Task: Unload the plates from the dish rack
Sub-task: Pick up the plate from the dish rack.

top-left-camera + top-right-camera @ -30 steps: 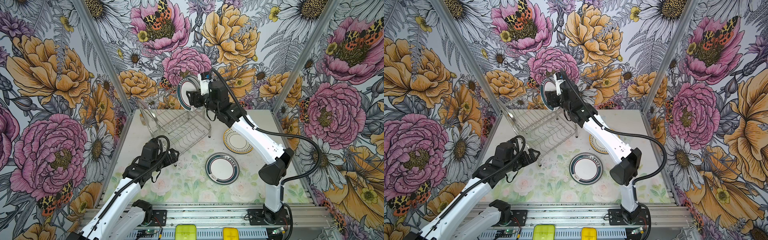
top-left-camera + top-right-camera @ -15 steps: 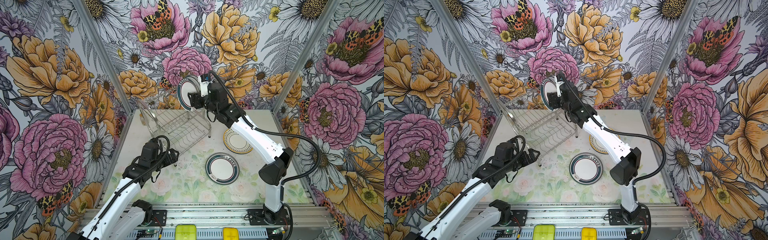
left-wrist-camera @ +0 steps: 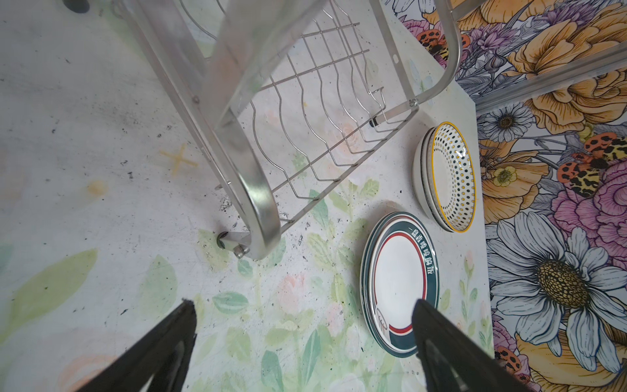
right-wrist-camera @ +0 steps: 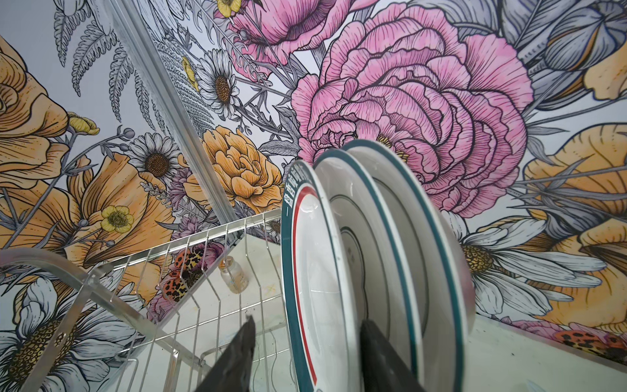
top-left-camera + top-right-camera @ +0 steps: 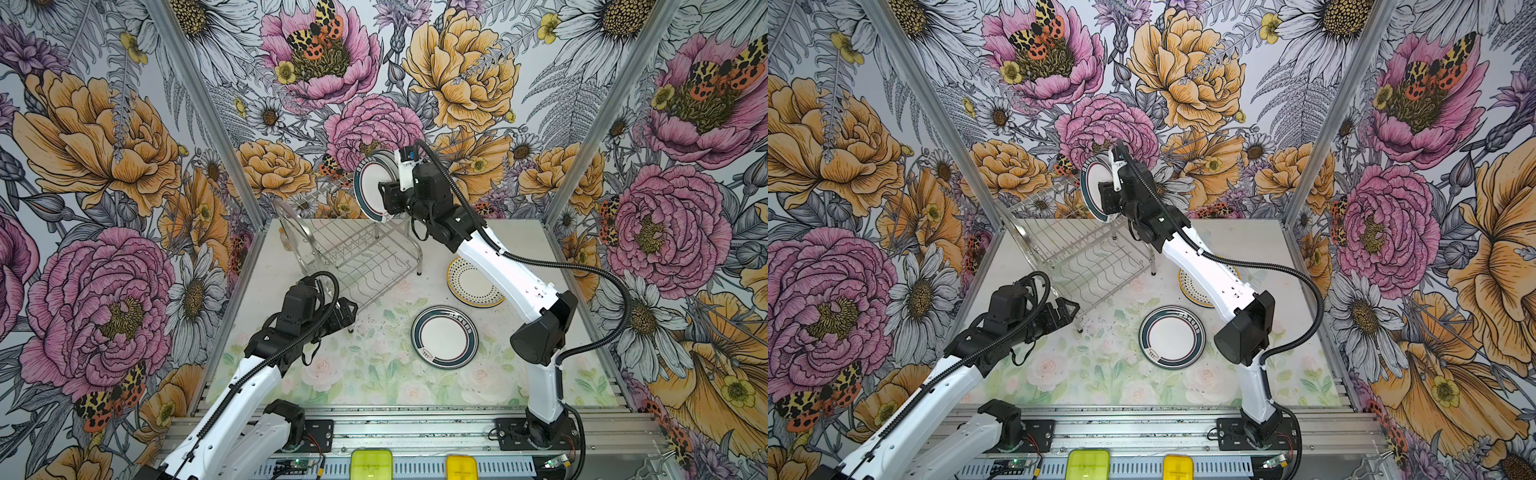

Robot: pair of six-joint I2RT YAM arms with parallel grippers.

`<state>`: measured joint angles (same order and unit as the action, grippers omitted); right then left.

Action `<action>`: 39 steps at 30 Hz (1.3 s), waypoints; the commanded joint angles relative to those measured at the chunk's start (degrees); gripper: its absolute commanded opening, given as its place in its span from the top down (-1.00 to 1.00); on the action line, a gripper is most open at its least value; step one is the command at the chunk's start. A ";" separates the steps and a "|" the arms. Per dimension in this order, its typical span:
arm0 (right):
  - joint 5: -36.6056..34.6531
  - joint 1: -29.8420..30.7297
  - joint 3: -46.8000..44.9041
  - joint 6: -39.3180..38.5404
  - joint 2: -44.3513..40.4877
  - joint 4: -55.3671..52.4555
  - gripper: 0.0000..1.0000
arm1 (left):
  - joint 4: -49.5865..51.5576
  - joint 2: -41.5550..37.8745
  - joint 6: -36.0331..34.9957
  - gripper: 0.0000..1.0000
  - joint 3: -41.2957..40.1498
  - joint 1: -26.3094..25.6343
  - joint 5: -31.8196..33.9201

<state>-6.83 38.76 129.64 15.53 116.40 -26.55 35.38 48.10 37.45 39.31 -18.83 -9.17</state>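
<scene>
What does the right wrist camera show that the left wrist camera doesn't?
Only the right wrist view: three teal-rimmed plates standing on edge in the dish rack, the right gripper open astride the front plate, and a small glass bottle on the table beyond.
Only the left wrist view: a stack of teal-and-red banded plates and a stack of yellow-rimmed dotted plates lying flat on the table, with the open left gripper empty.
Both: the dish rack, the table and the flowered walls.
</scene>
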 commanded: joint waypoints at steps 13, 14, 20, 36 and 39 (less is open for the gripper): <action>0.13 -0.29 1.53 -0.34 1.95 0.25 0.31 | -0.13 -0.01 -1.26 -0.98 -0.55 1.16 -1.63; 0.21 -0.28 1.57 -0.42 2.02 0.27 0.34 | -0.13 0.00 -1.20 -0.98 -0.47 1.16 -1.57; -0.22 0.17 1.29 -1.27 1.97 0.24 0.45 | -0.19 0.24 -1.15 -0.97 -0.29 1.25 -1.48; -5.35 2.07 0.98 -5.86 1.70 0.24 0.75 | -0.82 2.07 -1.39 -0.97 0.48 1.34 -2.06; -7.85 2.71 1.37 -8.07 1.77 0.26 0.81 | -0.83 2.18 -1.41 -0.97 0.65 1.38 -2.10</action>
<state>-13.08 39.86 129.67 9.28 117.14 -27.27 35.33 50.28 37.04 39.31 -18.06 -10.17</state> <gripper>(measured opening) 0.101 0.987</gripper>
